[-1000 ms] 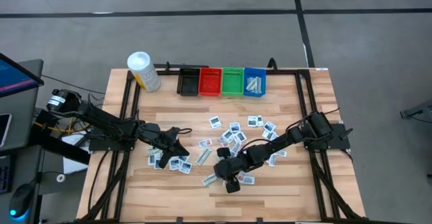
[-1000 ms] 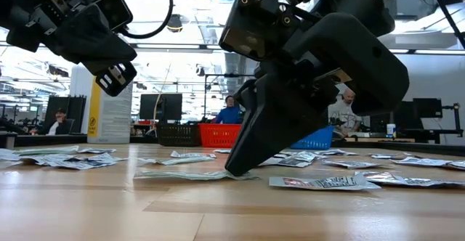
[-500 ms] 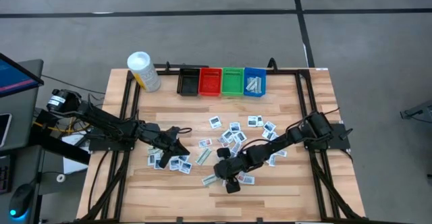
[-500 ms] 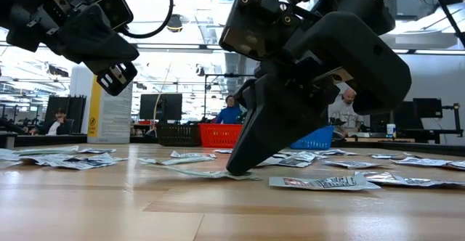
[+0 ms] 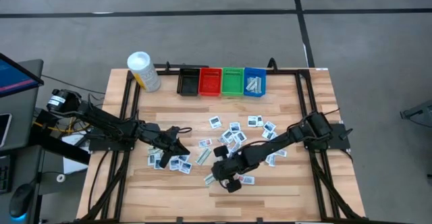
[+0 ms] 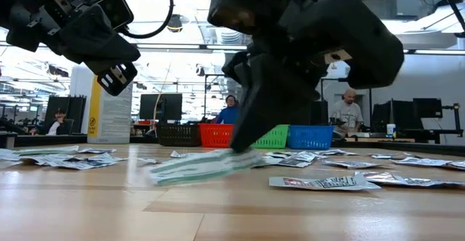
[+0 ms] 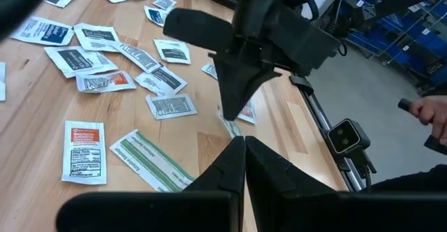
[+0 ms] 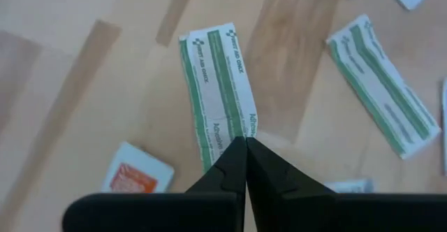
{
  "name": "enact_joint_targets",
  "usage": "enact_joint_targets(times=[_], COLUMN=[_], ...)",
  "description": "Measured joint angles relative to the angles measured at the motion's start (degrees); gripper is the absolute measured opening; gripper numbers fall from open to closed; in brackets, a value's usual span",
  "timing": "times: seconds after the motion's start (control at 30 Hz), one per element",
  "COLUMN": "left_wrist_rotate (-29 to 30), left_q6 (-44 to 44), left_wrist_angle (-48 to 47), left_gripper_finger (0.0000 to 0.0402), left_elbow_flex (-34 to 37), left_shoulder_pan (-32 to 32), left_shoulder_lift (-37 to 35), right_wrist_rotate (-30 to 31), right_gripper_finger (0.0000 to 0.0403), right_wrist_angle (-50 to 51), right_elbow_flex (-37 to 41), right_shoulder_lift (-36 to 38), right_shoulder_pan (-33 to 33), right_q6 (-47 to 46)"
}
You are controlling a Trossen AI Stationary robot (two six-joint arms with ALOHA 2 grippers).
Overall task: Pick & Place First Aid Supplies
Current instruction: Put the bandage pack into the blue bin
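Lifting: we have a green-striped strip (image 8: 218, 92) pinched by one end in the right claw (image 8: 245, 142), its free end hanging out just above the tabletop (image 6: 218, 212) at the near middle, and the low view shows it off the wood.
Grip: the right claw's fingers are together on the strip's very edge, so we judge the hold to be thin; we raise slowly and avoid any quick swing that could flick it loose.
Carry: we judge the step in hand to be taking the strip to a bin at the far edge; the blue bin (image 5: 254, 81) already holds pale strips, so we take that as the likely place, though we cannot be sure.
Path: we keep the strip high enough to clear the other first aid supplies (image 5: 233, 135) scattered between claw and bins, so the dangling end does not drag them.
Neighbours: a second green strip (image 8: 380, 85) lies just beside the lifted one, flat and apart from it; we check it stays down.
Left claw (image 7: 244, 147): it hovers over the left cluster of packets with its fingers together and nothing in them, well apart from our route.
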State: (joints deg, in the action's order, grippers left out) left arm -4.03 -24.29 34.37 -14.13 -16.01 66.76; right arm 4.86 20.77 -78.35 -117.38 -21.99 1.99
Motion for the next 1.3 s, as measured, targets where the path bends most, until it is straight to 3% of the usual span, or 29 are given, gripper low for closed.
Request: enact_joint_targets(times=[0.23,0.7,0.93,1.3], left_wrist_rotate=[0.0,1.3,1.6,7.7], left_q6=[0.0,0.0,2.6,6.5], left_wrist_angle=[0.0,0.6,0.8,1.2], left_gripper_finger=[0.0011,0.0011,0.0011,0.0011], left_elbow_flex=[0.0,0.0,0.0,0.0], left_shoulder_pan=[0.0,2.7,7.3,14.8], left_shoulder_lift=[0.0,0.0,0.0,0.0], right_wrist_rotate=[1.8,13.6,14.9,14.8], right_gripper_finger=[0.0,0.0,0.0,0.0], right_wrist_angle=[5.4,10.2,15.6,19.1], right_elbow_flex=[-1.5,-2.0,-2.0,-1.9], right_shoulder_lift=[2.7,16.8,21.2,23.0], right_shoulder_pan=[1.4,7.2,12.7,25.8], right_q6=[1.6,7.8,10.8,21.3])
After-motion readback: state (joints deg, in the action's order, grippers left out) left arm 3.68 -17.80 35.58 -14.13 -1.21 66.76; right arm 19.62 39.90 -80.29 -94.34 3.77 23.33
